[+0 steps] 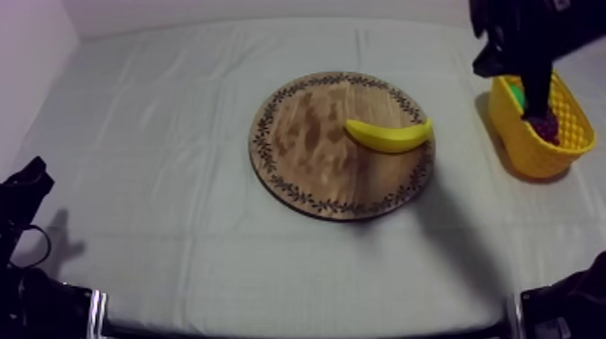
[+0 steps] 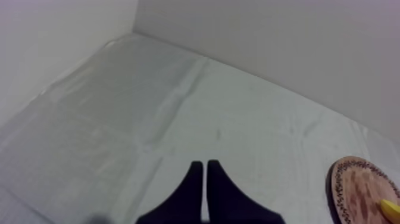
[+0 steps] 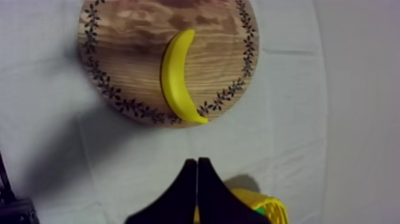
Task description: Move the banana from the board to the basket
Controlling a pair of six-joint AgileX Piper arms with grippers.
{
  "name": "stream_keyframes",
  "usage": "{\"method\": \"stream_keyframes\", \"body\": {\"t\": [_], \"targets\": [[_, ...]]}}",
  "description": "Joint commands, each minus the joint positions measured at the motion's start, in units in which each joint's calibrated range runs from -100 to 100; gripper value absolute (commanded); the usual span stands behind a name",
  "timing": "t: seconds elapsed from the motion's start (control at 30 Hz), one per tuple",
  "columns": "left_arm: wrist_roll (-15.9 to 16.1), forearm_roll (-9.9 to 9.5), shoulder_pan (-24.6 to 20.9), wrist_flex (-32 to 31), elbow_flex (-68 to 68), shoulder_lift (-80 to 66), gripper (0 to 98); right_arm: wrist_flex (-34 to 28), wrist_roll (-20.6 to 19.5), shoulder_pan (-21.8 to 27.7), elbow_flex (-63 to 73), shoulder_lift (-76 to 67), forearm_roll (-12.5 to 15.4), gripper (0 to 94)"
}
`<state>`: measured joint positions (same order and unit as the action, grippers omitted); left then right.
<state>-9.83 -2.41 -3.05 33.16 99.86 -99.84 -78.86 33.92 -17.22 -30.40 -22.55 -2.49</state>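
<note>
The yellow banana (image 1: 390, 135) lies on the right part of the round wooden board (image 1: 307, 135), its tip over the patterned rim nearest the yellow basket (image 1: 518, 135). My right gripper (image 1: 538, 106) hangs over the basket at the far right, apart from the banana. In the right wrist view its fingers lie together as a narrow wedge (image 3: 197, 161) above the basket's edge (image 3: 271, 210), with the banana (image 3: 175, 77) and board (image 3: 125, 36) beyond. My left gripper (image 1: 34, 171) rests low at the left, shut (image 2: 205, 164) on nothing, far from the board (image 2: 357, 190).
Inside the basket lie a dark bunch of grapes (image 1: 546, 126) and something green (image 1: 514, 88). Walls close the table at the back and left. Bare cloth stretches left of and in front of the board.
</note>
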Motion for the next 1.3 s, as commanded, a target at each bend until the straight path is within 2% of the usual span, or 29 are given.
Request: {"method": "stream_keyframes", "body": {"t": [0.0, 0.23, 0.43, 0.5, 0.73, 0.87, 1.07, 1.27], "targets": [[0.0, -0.01, 0.0, 0.0, 0.0, 0.0, 0.1, -4.3, 2.3, 0.9, 8.1, 8.8, 0.7, 0.8], [0.0, -0.01, 0.0, 0.0, 0.0, 0.0, 0.1, -11.2, 4.9, 2.0, 18.0, 18.2, 1.5, 0.8], [0.0, -0.01, 0.0, 0.0, 0.0, 0.0, 0.1, -15.2, 4.8, 1.1, 20.7, 22.1, 1.1, 3.1], [0.0, -0.01, 0.0, 0.0, 0.0, 0.0, 0.1, -15.9, 4.2, 0.7, 21.3, 22.7, 0.8, 9.3], [0.0, -0.01, 0.0, 0.0, 0.0, 0.0, 0.1, -16.9, 2.2, -0.1, 23.7, 23.1, -0.3, 45.4], [0.0, -0.01, 0.0, 0.0, 0.0, 0.0, 0.1, -17.1, 1.4, -0.6, 24.7, 22.9, -0.8, 60.4], [0.0, -0.01, 0.0, 0.0, 0.0, 0.0, 0.1, -17.3, 1.5, -1.3, 24.8, 22.4, -1.5, 71.6], [0.0, -0.01, 0.0, 0.0, 0.0, 0.0, 0.1, -16.7, 1.3, -1.7, 23.0, 23.1, -1.5, 74.9]]}}
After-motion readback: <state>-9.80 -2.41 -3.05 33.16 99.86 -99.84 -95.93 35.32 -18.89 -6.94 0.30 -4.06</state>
